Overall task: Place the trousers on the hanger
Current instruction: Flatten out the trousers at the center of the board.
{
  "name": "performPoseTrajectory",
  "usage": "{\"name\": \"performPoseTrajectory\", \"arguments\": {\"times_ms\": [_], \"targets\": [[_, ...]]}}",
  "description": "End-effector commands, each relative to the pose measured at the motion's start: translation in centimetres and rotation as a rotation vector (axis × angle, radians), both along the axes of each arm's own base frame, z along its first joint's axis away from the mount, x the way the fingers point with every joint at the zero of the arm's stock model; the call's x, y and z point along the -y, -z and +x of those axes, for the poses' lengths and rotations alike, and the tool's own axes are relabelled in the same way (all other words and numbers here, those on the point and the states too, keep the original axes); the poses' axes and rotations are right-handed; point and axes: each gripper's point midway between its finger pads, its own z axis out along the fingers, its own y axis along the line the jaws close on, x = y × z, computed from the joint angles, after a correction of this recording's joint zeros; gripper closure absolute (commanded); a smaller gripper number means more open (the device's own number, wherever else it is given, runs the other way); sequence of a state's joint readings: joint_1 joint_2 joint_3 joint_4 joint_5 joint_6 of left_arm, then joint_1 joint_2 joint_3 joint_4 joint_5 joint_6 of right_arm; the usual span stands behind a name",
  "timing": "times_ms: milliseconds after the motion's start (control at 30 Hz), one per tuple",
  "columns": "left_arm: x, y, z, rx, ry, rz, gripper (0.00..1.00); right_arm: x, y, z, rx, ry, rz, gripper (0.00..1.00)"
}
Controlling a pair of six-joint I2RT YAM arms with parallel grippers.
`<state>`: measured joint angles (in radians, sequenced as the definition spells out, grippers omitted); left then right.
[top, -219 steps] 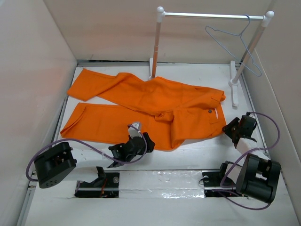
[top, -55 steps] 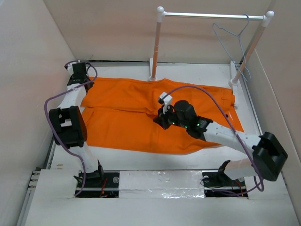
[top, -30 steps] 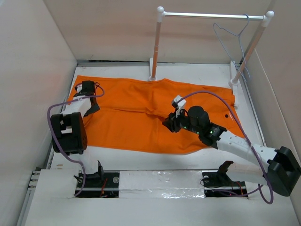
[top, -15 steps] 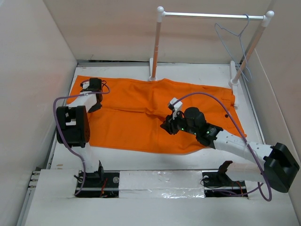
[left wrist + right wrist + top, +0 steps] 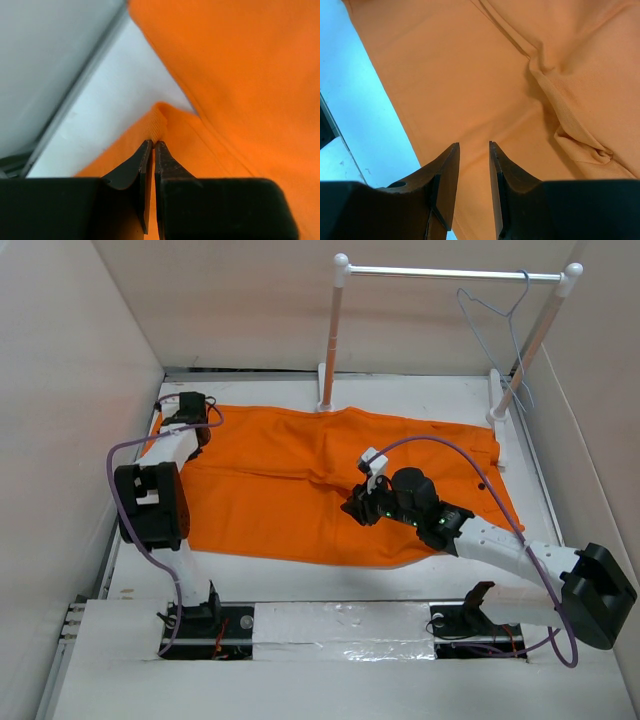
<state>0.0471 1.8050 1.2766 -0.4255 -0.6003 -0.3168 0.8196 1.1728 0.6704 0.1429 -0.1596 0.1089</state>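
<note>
The trousers (image 5: 300,475) lie flat on the worktop (image 5: 420,400), soft and limp, sure to sag where unsupported. The left gripper (image 5: 153,143) pinches a hem fold at the far left. The right gripper (image 5: 474,149), jaws slightly parted, hovers mid-cloth. The hanger (image 5: 495,315) hangs far right. The waistband (image 5: 498,465) looks the firmest hold.

Trousers (image 5: 300,480) are plain bright orange, though they look more peachy in the right wrist view. Hanger (image 5: 490,315) is pale blue-grey. Rail (image 5: 440,273) has pinkish-brown posts and a silvery bar. Table (image 5: 420,400) is white, walls (image 5: 80,360) beige-ish. Arms (image 5: 500,545) are white with black joints, cables (image 5: 430,437) purple. Left gripper (image 5: 152,145) and right gripper (image 5: 474,147) are both black.
</note>
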Motion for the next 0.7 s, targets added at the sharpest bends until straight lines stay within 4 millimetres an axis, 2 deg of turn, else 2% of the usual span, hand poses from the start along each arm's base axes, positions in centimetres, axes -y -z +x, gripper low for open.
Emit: {"name": "performPoseTrajectory", "arguments": {"times_ms": [0, 100, 167, 300, 333, 433, 467, 533, 567, 633, 667], "targets": [[-3.1, -3.8, 1.3, 0.053, -0.081, 0.147, 1.00, -0.8, -2.2, 0.7, 0.059, 0.001, 0.040, 0.64], [-4.4, -4.5, 2.1, 0.038, -0.113, 0.206, 1.00, -0.5, -2.1, 1.0, 0.060, 0.014, 0.036, 0.64], [-5.9, -4.3, 2.1, 0.016, -0.158, 0.232, 1.00, -0.5, -1.9, 1.1, 0.057, 0.019, 0.030, 0.64], [-7.5, -4.5, 1.9, 0.003, -0.204, 0.285, 1.00, -0.3, -1.8, 1.1, 0.057, 0.023, 0.026, 0.64], [-7.9, -4.4, 1.8, 0.000, -0.216, 0.286, 0.99, -0.3, -1.8, 1.1, 0.056, 0.023, 0.025, 0.64], [-8.7, -4.6, 2.1, 0.009, -0.222, 0.273, 0.84, -0.2, -1.5, 1.5, 0.051, 0.034, 0.019, 0.64], [-8.6, -4.5, 2.3, 0.009, -0.213, 0.261, 0.71, -0.2, -1.5, 1.5, 0.051, 0.032, 0.019, 0.64], [-7.6, -4.2, 2.7, 0.025, -0.195, 0.211, 0.65, -0.2, -1.5, 1.5, 0.051, 0.031, 0.019, 0.64], [-7.2, -4.5, 2.4, 0.042, -0.188, 0.190, 0.65, -0.3, -1.5, 1.5, 0.050, 0.029, 0.020, 0.64], [-5.1, -4.4, 2.8, 0.093, -0.150, 0.120, 0.65, -0.4, -1.5, 1.4, 0.048, 0.026, 0.022, 0.64], [-4.1, -4.8, 2.1, 0.128, -0.135, 0.086, 0.65, -0.5, -1.6, 1.4, 0.048, 0.018, 0.026, 0.65]]}}
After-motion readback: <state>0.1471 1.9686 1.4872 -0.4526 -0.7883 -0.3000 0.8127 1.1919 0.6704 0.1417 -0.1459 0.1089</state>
